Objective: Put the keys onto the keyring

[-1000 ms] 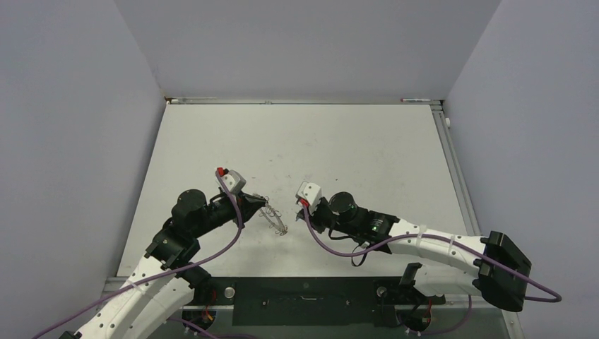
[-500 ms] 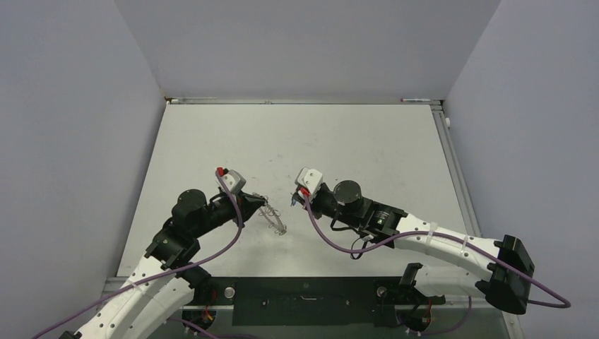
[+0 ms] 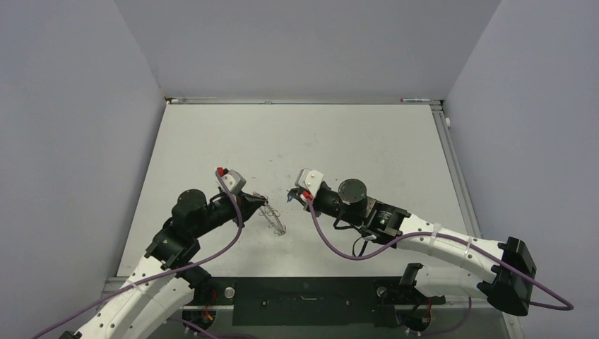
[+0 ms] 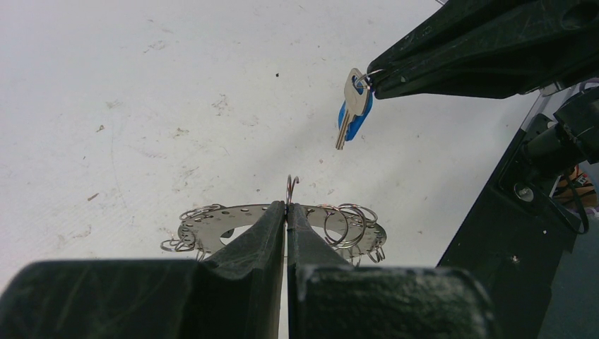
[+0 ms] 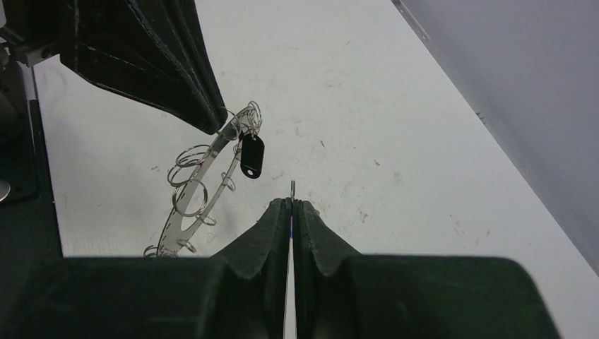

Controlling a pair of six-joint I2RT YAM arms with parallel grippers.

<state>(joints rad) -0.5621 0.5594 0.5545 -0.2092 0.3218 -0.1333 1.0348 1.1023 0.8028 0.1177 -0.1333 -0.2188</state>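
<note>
My left gripper (image 3: 256, 203) is shut on the rim of the keyring (image 3: 274, 217), holding it off the table; in the left wrist view the grey ring (image 4: 205, 222) with its wire loops spreads flat past the closed fingertips (image 4: 286, 206). A black tag (image 5: 252, 155) hangs from a loop on the ring (image 5: 172, 224), right beside the left fingers (image 5: 155, 56). My right gripper (image 3: 291, 198) is shut on a silver key with a blue tag (image 4: 353, 106), which dangles from its tips a short way beyond the ring. In the right wrist view only a thin metal edge (image 5: 292, 189) sticks out of the closed gripper (image 5: 291, 203).
The white table (image 3: 318, 141) is scuffed and walled in by grey panels on three sides. A metal rail (image 3: 452, 155) runs along its right edge. The black mounting plate (image 3: 304, 289) with the arm bases lies at the near edge, also seen at the right of the left wrist view (image 4: 508, 233).
The right arm has risen, lifting the silver key with its blue tag higher. The left arm and the ring have stayed put.
</note>
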